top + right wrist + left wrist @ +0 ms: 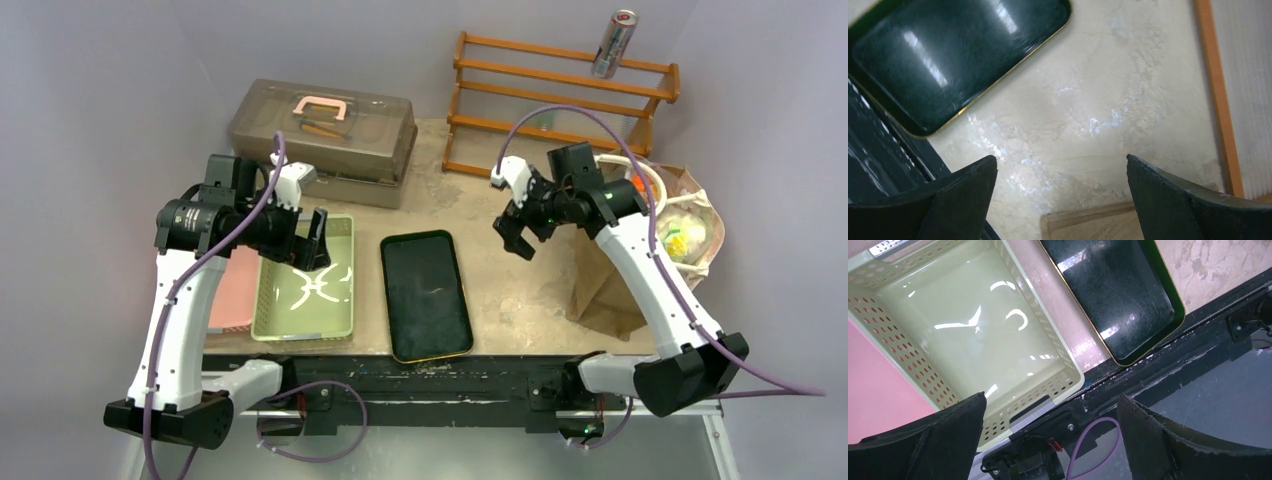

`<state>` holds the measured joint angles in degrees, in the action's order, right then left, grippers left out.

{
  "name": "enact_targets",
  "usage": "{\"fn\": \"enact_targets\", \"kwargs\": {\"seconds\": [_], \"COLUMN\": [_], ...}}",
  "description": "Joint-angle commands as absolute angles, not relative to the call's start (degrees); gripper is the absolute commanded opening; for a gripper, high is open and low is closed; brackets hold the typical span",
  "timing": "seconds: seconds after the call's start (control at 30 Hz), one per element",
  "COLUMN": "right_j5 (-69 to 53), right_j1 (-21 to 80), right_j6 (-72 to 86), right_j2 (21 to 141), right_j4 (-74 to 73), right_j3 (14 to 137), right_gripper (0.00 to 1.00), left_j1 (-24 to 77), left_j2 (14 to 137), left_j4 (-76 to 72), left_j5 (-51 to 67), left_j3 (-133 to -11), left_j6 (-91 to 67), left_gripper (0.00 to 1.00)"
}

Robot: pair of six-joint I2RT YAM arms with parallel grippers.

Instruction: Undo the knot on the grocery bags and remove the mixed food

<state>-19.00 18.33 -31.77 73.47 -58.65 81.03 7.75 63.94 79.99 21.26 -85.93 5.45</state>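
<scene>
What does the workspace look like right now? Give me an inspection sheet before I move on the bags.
Surface: beige table, no spills seen.
Job's things: brown paper bag at the right edge; food shows in its mouth, too small to identify; none taken out.
Clutter: green basket and dark tray hold nothing; pink tray partly under the left arm; lidded case shut; silver can atop wooden rack.
Grippers: left gripper open over the basket; right gripper open between tray and bag.
Cables: purple cable on each arm, no snag seen.
Surroundings: grey walls.
</scene>
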Motion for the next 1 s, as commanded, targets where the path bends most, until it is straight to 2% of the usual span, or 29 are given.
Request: {"fn": "enact_targets", "kwargs": {"seconds": [0.0, 0.1, 0.2, 0.47, 0.77, 0.97], "right_j5": [-16.44, -9.66, -7.96, -6.93, -7.0, -11.97], "right_j1": [23.05, 29.13, 32.47, 35.74, 41.86, 43.44], "right_j6": [-49.05, -56.32, -60.3, -59.95, -48.01, -36.77], "right_j2": [73.65, 75.41, 79.91, 91.7, 102.78, 106.23], "right_j4": [-60.9, -57.37, -53.88, -40.47, -28.89, -28.86], "right_j3": [74.69, 70.08, 66.87, 58.38, 62.06, 71.84], "right_gripper": [0.99, 0.99, 0.99, 0.98, 0.98, 0.98], "left_j1": [7.03, 7.03, 7.03, 2.03, 1.54, 1.55], "left_j2": [62.99, 62.08, 62.44, 62.78, 63.84, 63.63], "left_j4": [78.75, 78.16, 78.04, 77.19, 76.53, 75.45], "left_j5": [22.54, 26.5, 29.29, 33.48, 33.26, 30.15], "left_j3": [-87.58, -88.08, -88.79, -87.57, -87.8, -87.89], "left_j6": [3.23, 3.31, 2.25, 0.62, 0.86, 1.28], "left_gripper": [1.0, 1.0, 1.0, 1.0, 1.0, 1.0]}}
